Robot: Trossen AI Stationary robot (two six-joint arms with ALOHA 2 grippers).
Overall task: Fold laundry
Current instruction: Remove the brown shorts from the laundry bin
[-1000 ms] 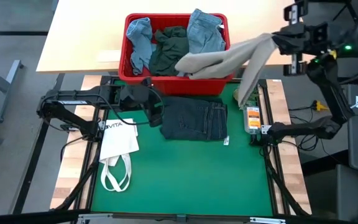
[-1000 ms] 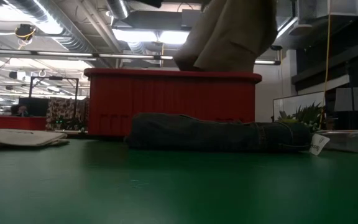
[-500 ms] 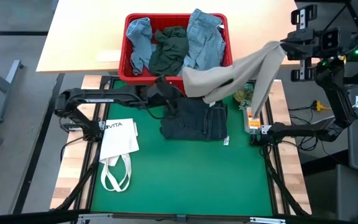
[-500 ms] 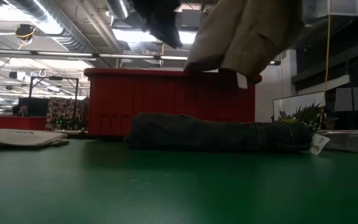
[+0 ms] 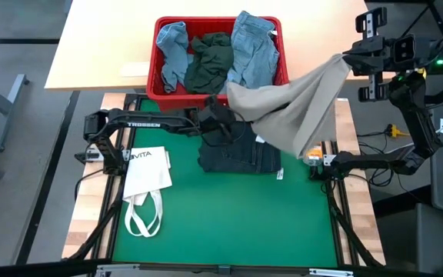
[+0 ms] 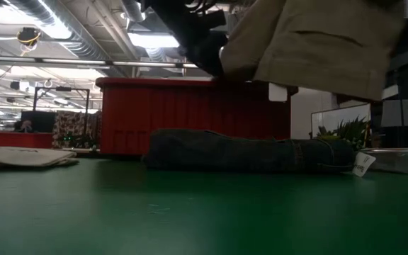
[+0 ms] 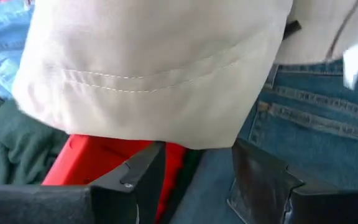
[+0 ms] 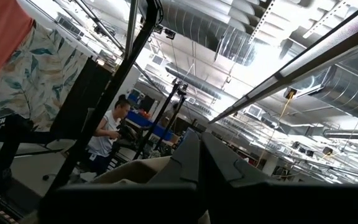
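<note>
A beige piece (image 5: 298,104) of the laundry hangs in the air over the table's far right, with my right gripper (image 5: 350,61) shut on its upper end. Its lower end (image 5: 237,96) reaches to the red bin's (image 5: 154,73) near right corner. My left gripper (image 5: 233,123) stands open right at that lower hem (image 7: 148,87), with its fingers below it. Folded dark jeans (image 5: 241,154) lie flat on the green mat under the cloth. In the bin lie light blue pieces (image 5: 254,38) and a dark green piece (image 5: 210,61). My right gripper pinches the beige piece's upper end (image 5: 341,65) between its shut fingers, coming from the table's right side and high up. The cloth slopes down from there toward the bin and hangs in a wide sheet, clear of the mat. My left gripper's open fingers (image 7: 143,171) stand just under the hem; whether they touch it, I cannot tell.
A white tote bag (image 5: 146,173) lies flat on the mat's left part, its handles toward the near edge. A small orange thing (image 5: 312,156) sits at the mat's right rim. The mat's near half (image 5: 229,223) is bare green.
My left gripper has gone toward the table's right and down, up to the beige piece's lower hem, staying open. The beige piece's hanging end has swung from over the bin's near right part nearer and to the right and spread out over the jeans.
</note>
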